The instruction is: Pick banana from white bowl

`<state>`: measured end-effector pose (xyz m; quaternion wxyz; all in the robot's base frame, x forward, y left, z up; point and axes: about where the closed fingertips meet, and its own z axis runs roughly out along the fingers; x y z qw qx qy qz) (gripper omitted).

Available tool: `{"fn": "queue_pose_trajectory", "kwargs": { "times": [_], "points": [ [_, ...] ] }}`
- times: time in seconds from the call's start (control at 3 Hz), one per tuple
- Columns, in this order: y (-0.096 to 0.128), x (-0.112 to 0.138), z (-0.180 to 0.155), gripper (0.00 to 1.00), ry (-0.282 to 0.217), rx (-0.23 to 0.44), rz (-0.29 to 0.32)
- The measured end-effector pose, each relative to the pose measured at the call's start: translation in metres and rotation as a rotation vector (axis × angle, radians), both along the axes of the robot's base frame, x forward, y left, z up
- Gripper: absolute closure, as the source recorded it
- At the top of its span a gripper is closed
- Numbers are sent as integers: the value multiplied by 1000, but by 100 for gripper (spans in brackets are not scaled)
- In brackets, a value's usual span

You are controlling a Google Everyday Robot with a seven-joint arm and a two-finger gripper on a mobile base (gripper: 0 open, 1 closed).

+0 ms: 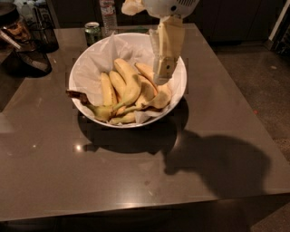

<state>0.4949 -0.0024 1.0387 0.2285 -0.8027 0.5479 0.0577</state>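
The white bowl [182, 89] stands at the back middle of the dark table, lined with crinkled white paper. Several yellow bananas lie in it. The long, thick, curved banana [131, 84] lies across the middle of the pile, with shorter bananas joined at a dark stem [76, 95] at the left. My gripper [163, 74] hangs down from above over the right part of the bowl, its tip just above the bananas on the right, right of the long banana.
A green drink can [93, 32] and a clear water bottle [108, 13] stand behind the bowl. A jar and black mesh holders sit at the back left corner. The table's front edge [145, 206] and right edge are near; the floor lies to the right.
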Motion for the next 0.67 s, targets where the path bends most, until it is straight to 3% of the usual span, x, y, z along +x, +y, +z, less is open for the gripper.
{"fn": "queue_pose_trajectory", "kwargs": {
  "times": [0.33, 0.67],
  "points": [
    [11, 8, -22, 0, 22, -40, 17],
    [15, 11, -19, 0, 5, -23, 14]
  ]
}}
